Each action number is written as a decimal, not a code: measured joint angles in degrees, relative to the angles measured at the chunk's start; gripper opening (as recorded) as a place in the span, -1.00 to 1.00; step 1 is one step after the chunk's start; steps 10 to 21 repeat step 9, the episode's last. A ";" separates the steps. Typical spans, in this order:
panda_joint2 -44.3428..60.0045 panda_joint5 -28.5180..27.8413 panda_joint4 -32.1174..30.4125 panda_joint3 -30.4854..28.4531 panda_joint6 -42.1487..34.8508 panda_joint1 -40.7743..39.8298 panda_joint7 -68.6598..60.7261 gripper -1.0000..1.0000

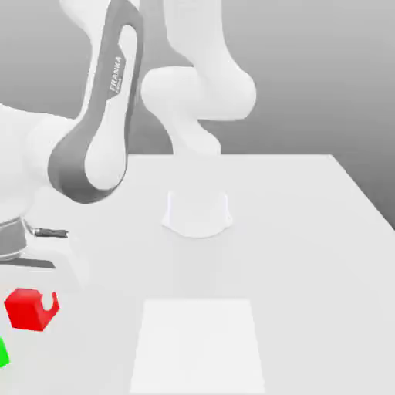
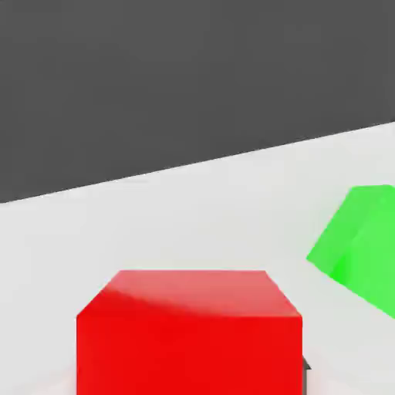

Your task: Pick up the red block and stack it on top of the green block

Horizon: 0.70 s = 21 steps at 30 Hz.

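A white robot arm reaches to the exterior view's left, its end effector [image 1: 35,289] clamped shut on the red block [image 1: 31,309], carried just above the pale surface [image 1: 293,254]. The green block [image 1: 3,354] sits near it, cut off at the frame edge. The likely risk: releasing off-centre (a tilted landing) would topple the stack. The hand view alone shows the green block's faces and its gap from red.

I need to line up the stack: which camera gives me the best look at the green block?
The hand view: the green block appears large, with two faces visible, apart from the red block. In the exterior view, only a sliver of the green block shows at the picture's left edge.
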 joint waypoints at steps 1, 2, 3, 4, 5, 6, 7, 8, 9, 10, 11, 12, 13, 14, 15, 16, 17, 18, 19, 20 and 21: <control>0.79 -0.39 1.95 -1.05 -0.89 -0.57 1.14 -1.00; 2.10 -0.08 3.14 -1.36 -0.64 -1.07 1.42 -1.00; 3.78 0.70 3.82 -1.14 0.39 -1.59 1.13 -1.00; 5.65 1.72 4.24 -0.63 1.81 -2.15 0.55 -1.00; 7.62 2.82 4.52 0.09 3.42 -2.78 -0.15 -1.00; 9.26 3.71 4.70 0.77 4.80 -3.35 -0.74 1.00; 9.26 3.71 4.70 0.77 4.80 -3.35 -0.74 1.00; 9.26 3.71 4.70 0.77 4.80 -3.35 -0.74 1.00; 9.26 3.71 4.70 0.77 4.80 -3.35 -0.74 1.00; 9.26 3.71 4.70 0.77 4.80 -3.35 -0.74 1.00; 9.26 3.71 4.70 0.77 4.80 -3.35 -0.74 1.00; 9.26 3.71 4.70 0.77 4.80 -3.35 -0.74 1.00; 9.26 3.71 4.70 0.77 4.80 -3.35 -0.74 1.00; 9.26 3.71 4.70 0.77 4.80 -3.35 -0.74 1.00; 9.26 3.71 4.70 0.77 4.80 -3.35 -0.74 1.00; 9.26 3.71 4.70 0.77 4.80 -3.35 -0.74 1.00; 9.26 3.71 4.70 0.77 4.80 -3.35 -0.74 1.00; 9.26 3.71 4.70 0.77 4.80 -3.35 -0.74 1.00; 9.26 3.71 4.70 0.77 4.80 -3.35 -0.74 1.00; 9.26 3.71 4.70 0.77 4.80 -3.35 -0.74 1.00; 9.26 3.71 4.70 0.77 4.80 -3.35 -0.74 1.00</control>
